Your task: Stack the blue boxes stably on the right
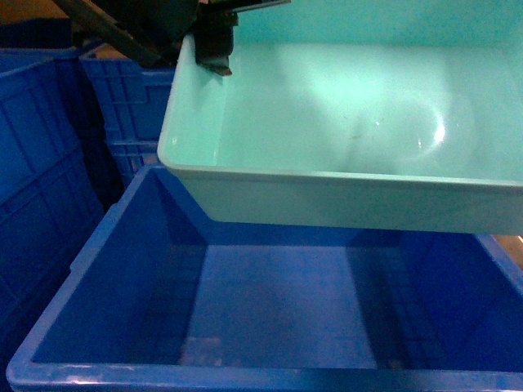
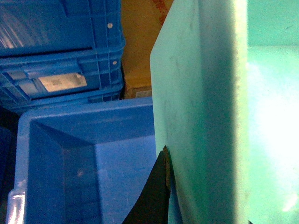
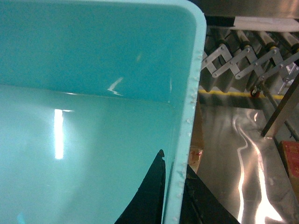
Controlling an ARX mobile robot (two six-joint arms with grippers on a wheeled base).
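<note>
One light turquoise blue box [image 1: 343, 122] hangs tilted above a large dark-blue crate [image 1: 98, 245]. My left gripper [image 1: 214, 51] is shut on the box's left wall at the far corner. In the left wrist view that wall [image 2: 201, 116] runs between the jaws of the left gripper [image 2: 205, 196], with one dark finger [image 2: 159, 191] on its outside. The right gripper [image 3: 175, 161] is out of the head view. The right wrist view shows it shut on the box's rim [image 3: 191, 93], one finger inside and one outside. The box is empty.
More dark-blue crates are stacked at the left [image 1: 33, 139] and behind [image 1: 122, 98], close to the box. A brown carton [image 2: 140, 42] stands behind them. Right of the box lie a shiny steel surface [image 3: 233, 140] and an expanding roller conveyor [image 3: 243, 51].
</note>
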